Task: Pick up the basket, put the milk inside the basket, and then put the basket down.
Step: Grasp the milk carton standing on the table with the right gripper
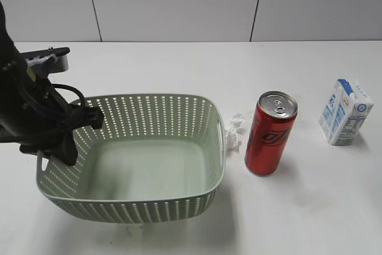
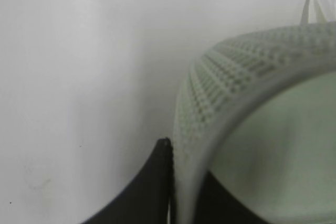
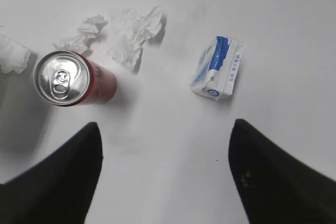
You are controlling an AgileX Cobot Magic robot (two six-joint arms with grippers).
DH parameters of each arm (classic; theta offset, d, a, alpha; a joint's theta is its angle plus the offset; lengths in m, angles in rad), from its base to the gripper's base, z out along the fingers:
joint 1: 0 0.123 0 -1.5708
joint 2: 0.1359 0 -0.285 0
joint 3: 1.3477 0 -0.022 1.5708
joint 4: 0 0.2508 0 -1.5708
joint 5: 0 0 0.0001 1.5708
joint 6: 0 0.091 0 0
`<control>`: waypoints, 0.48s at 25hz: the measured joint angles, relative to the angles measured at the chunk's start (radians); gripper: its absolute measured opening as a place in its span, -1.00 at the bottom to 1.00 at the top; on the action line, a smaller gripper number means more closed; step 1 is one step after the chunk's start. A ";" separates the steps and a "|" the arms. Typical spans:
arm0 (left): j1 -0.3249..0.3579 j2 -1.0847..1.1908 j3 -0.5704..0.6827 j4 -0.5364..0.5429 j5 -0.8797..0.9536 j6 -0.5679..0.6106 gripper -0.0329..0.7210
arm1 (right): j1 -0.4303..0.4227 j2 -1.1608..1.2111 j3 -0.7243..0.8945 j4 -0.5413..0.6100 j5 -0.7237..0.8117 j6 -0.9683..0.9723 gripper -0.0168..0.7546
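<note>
A: What did we have on the worktop?

B: We saw the basket toward the near-left part of the white table — pale sage-green plastic, rectangular with rounded corners, its walls pierced by rows of small slots and its floor smooth. The basket was empty.

A: And the left gripper?

B: It was a black, angular tool with looping cables, at the basket's left wall. In the left wrist view one dark finger lay outside the perforated wall and another dark shape sat inside it, so we read the gripper as pinched onto the basket's rim. Whether the basket was off the table we could not tell.

A: Where was the milk?

B: The milk stood upright near the right edge of the worktop, well apart from the basket — a small white gable-top carton with blue print and a blue ridge. Between the two stood a tall red can, a glossy cylinder with a silver pull-tab lid, and just beside the basket's right wall lay crumpled white tissue.

A: The right gripper?

B: We saw it only in the right wrist view: the right gripper had two matte black fingers spread wide above bare table, holding nothing, with the carton beyond them toward the right finger.
</note>
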 joint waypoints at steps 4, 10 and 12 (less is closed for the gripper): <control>0.000 0.000 0.000 0.000 -0.019 0.000 -0.90 | 0.000 -0.168 0.100 0.000 -0.018 0.002 0.57; 0.000 0.000 0.000 0.000 -0.034 0.000 -0.90 | 0.000 -0.443 0.401 0.000 -0.130 0.003 0.57; 0.000 0.000 0.000 0.000 -0.034 0.000 -0.90 | 0.000 -0.532 0.501 0.000 -0.171 0.003 0.57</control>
